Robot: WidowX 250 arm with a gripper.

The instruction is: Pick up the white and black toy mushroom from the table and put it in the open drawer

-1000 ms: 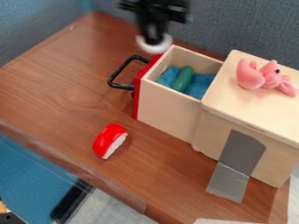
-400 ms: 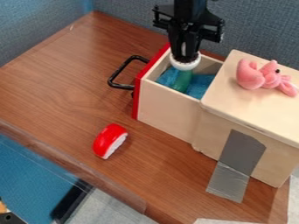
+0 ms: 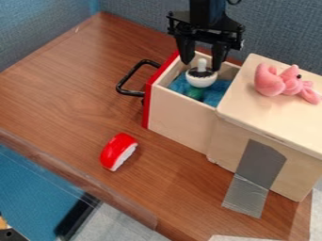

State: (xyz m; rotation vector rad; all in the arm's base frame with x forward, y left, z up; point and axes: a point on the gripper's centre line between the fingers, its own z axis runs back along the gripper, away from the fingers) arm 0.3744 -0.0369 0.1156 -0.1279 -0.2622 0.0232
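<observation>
Black arm — jaws apart, downward

Cabinet set at right of table; plush toy laid on top. Drawer extended leftward, handle at its left. Cloth laid inside; knobbed toy seen within drawer's opening. Toy sushi placed before drawer, leftward.

The white, round-bottomed toy has been carried from beyond the open drawer to inside its walls and released. The gripper has been brought over the drawer, its jaws now spread apart. More of the green object is hidden by the toy.
</observation>
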